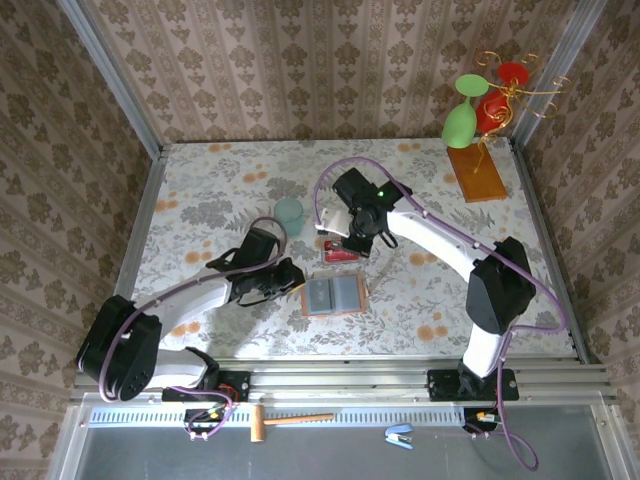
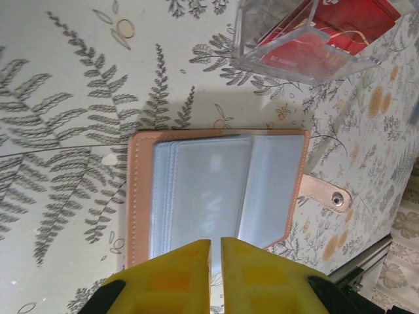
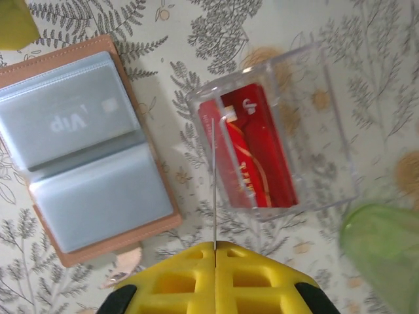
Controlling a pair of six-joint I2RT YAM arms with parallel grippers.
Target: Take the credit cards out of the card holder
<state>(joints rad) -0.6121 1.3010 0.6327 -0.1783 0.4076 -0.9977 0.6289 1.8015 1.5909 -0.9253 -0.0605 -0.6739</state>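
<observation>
Within closed right hand (image 3: 215, 252) — one card (image 3: 214, 196)

1. You've got walls (image 1: 340, 70) on three sides, papered in beige-brown damask stripes.
2. Aluminium posts (image 1: 110, 70) run up both far corners of your cell.
3. The table top (image 1: 220, 180) wears a pale cloth printed with grey ferns and orange flowers.
4. An aluminium rail (image 1: 340, 385) spans your near edge, with a grey ledge (image 1: 130, 450) below it.
5. Your light is bright and even, with soft shadows on the cloth.
</observation>
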